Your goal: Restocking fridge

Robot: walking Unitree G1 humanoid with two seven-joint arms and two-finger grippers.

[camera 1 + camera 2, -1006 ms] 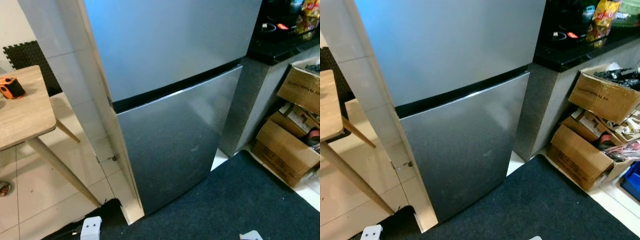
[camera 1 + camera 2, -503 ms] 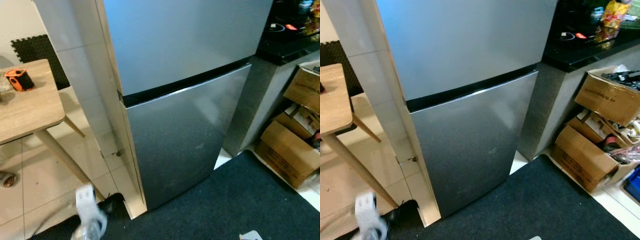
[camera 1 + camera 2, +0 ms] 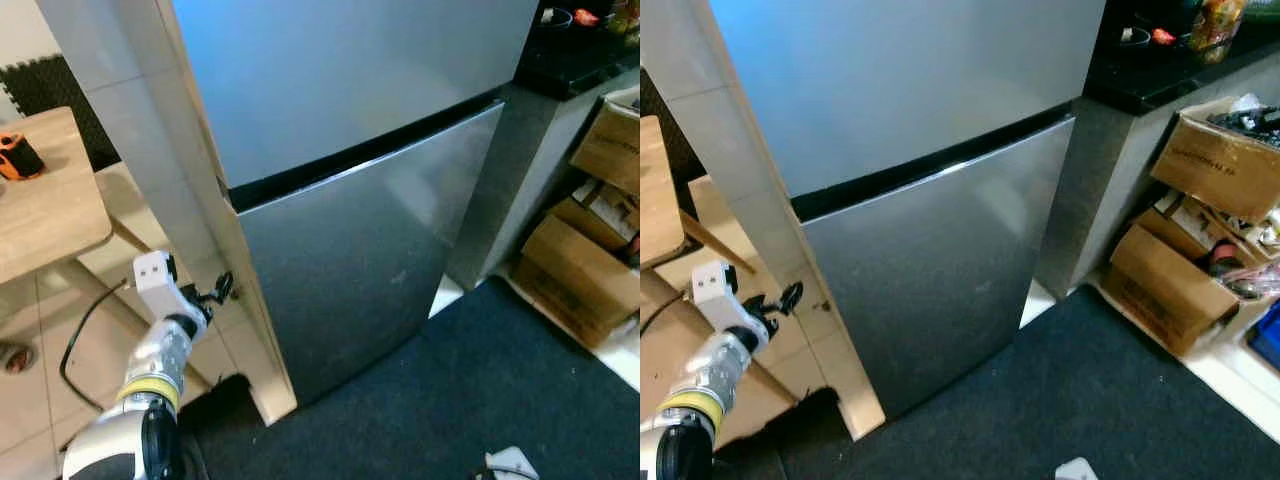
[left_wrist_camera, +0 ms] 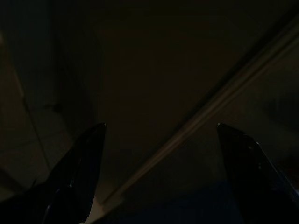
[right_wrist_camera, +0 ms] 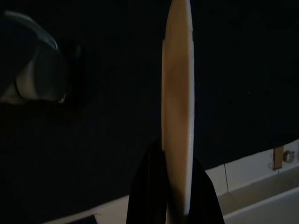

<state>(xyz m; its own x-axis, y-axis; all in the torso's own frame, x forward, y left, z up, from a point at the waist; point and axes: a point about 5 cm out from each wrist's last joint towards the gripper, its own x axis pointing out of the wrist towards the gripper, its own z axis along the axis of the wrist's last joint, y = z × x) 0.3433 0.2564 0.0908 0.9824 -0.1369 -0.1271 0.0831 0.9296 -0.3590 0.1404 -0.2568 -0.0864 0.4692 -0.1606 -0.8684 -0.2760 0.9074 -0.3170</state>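
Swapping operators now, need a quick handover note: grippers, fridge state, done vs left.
Left gripper: raised, fingers open, empty, beside the tiled pillar at the fridge's left edge, not touching the doors.
Right gripper: low by the robot's side, clamped on a flat cream-coloured item; I cannot tell what it is.
Fridge: both upper door and lower door shut.
Nearby: wooden table on the left, cardboard boxes on the right, dark mat in front.
Done: robot stands at the fridge.
Left: open a door, place the item, close it.
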